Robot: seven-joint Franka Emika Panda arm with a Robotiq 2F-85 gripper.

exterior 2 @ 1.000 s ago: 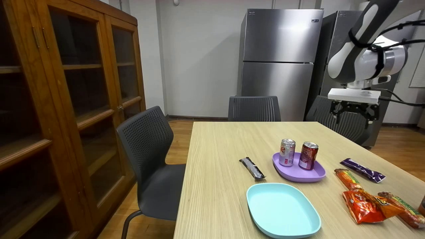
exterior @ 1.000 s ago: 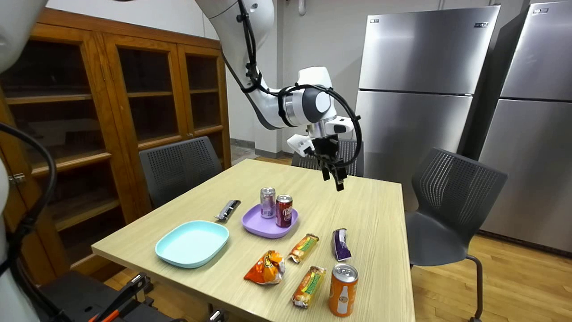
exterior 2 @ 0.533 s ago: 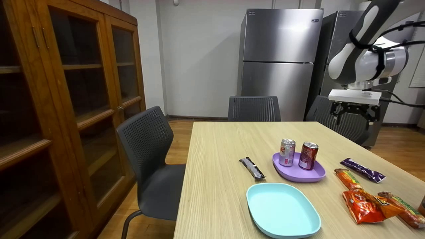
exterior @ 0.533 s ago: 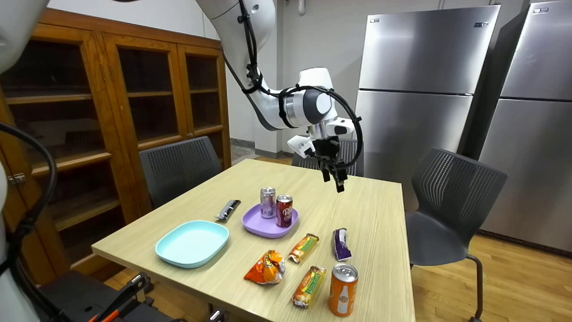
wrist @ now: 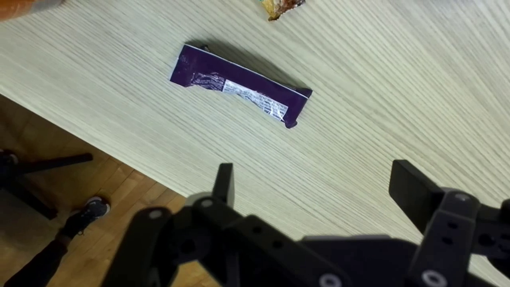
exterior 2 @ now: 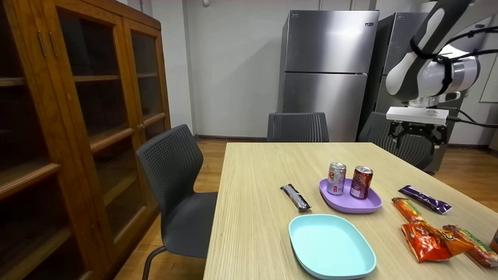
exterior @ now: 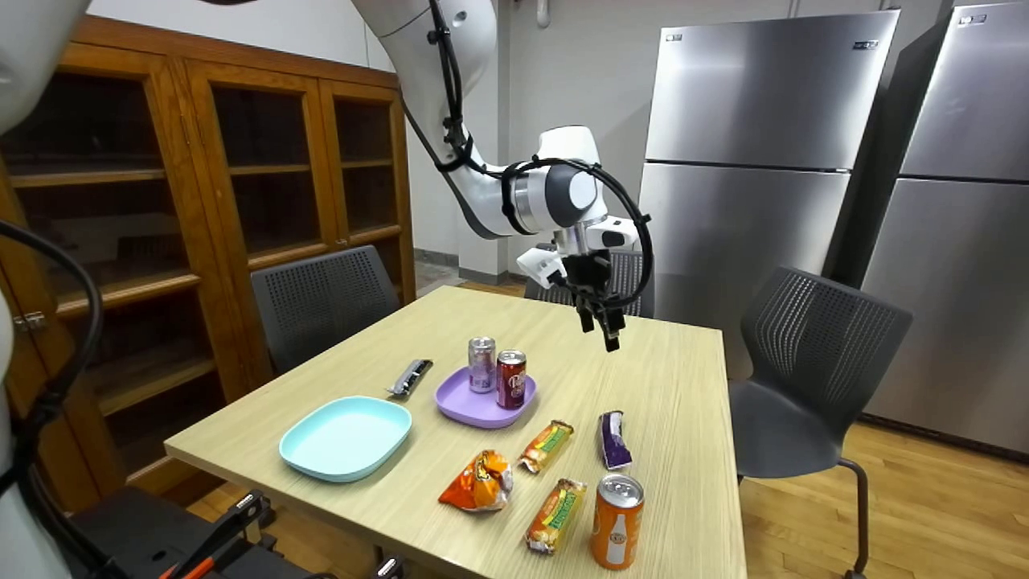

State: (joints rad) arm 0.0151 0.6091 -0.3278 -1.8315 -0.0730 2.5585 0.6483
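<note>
Purple bar (wrist: 241, 81) lies apart, below end effector (wrist: 312, 179).

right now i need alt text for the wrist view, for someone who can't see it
The open, empty gripper hangs over a pale table, with a purple wrapped bar lying higher in the picture. Parts of an orange can and a yellow wrapper show at the top edge; a shoe is at lower left.
</note>
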